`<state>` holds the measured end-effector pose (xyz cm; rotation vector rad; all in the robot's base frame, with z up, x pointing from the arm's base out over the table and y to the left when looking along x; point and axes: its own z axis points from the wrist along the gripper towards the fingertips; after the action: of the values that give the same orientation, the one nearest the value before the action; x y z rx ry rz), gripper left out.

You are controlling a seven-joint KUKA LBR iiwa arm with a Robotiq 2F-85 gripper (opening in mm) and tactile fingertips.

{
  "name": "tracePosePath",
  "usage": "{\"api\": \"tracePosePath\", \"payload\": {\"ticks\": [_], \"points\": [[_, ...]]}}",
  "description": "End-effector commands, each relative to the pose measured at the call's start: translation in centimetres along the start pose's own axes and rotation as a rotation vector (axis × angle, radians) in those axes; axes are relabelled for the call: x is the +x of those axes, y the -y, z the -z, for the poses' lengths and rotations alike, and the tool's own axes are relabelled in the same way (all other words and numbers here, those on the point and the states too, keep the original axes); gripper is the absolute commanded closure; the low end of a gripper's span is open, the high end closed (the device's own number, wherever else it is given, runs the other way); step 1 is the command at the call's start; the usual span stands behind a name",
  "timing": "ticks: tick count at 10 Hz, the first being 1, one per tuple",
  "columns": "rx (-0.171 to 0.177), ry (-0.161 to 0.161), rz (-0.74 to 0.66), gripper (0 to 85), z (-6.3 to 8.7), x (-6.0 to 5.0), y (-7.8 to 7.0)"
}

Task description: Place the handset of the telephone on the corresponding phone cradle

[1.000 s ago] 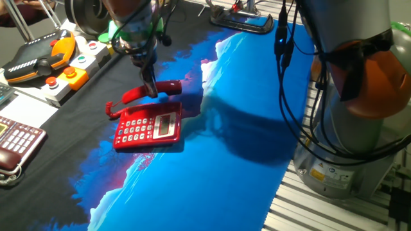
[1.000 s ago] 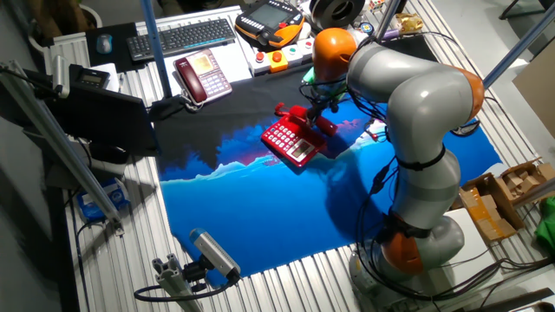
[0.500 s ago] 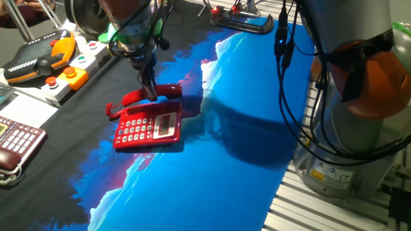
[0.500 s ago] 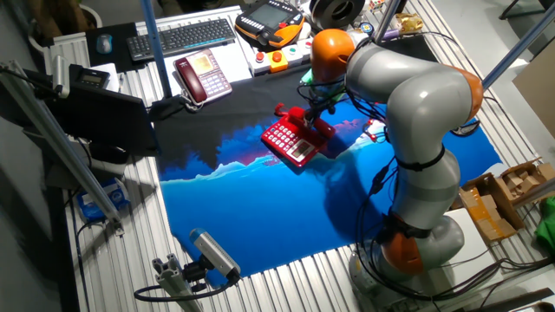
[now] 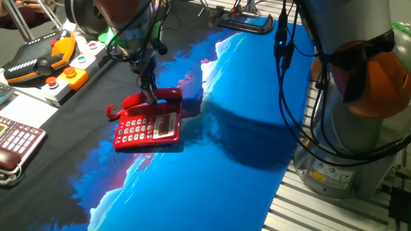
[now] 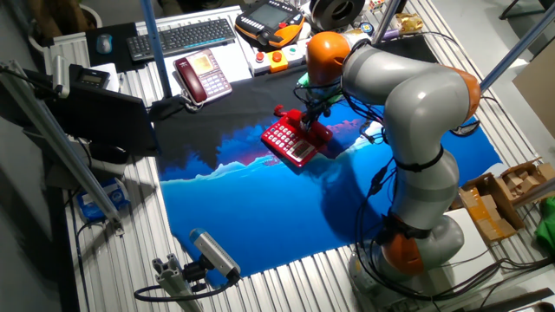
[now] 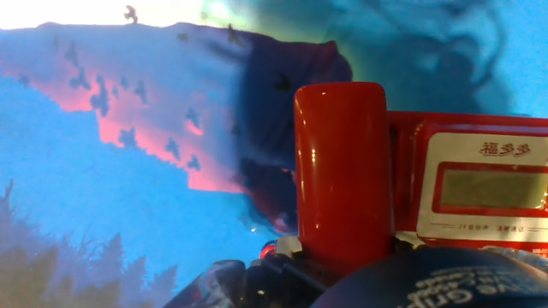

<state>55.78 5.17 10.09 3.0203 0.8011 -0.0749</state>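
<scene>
The red telephone lies on the blue and black cloth, keypad and grey display facing up. My gripper is shut on the glossy red handset, which lies along the phone's far edge; I cannot tell if it touches. The cradle strip shows in front of it. The red coiled cord hangs at the phone's left end. In the other fixed view, my gripper holds the handset at the telephone's far edge. The hand view shows the handset close up beside the display.
A dark maroon phone sits at the left edge, also in the other fixed view. An orange teach pendant and a button box lie behind it. A keyboard lies at the back. The robot base stands right.
My gripper has carried the handset a little further over the phone's far edge. The phone has not moved.
</scene>
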Motion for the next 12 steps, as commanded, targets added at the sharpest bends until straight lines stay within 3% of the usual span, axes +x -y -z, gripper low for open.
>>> {"api": "tracePosePath", "payload": {"ticks": [1, 9, 12], "points": [[0.001, 0.002, -0.002, 84.3, -0.1, 0.1, 0.1], [-0.015, 0.001, -0.038, 84.3, -1.5, 1.1, 1.4], [-0.001, -0.005, -0.052, 84.3, -1.8, 1.4, 1.2]]}}
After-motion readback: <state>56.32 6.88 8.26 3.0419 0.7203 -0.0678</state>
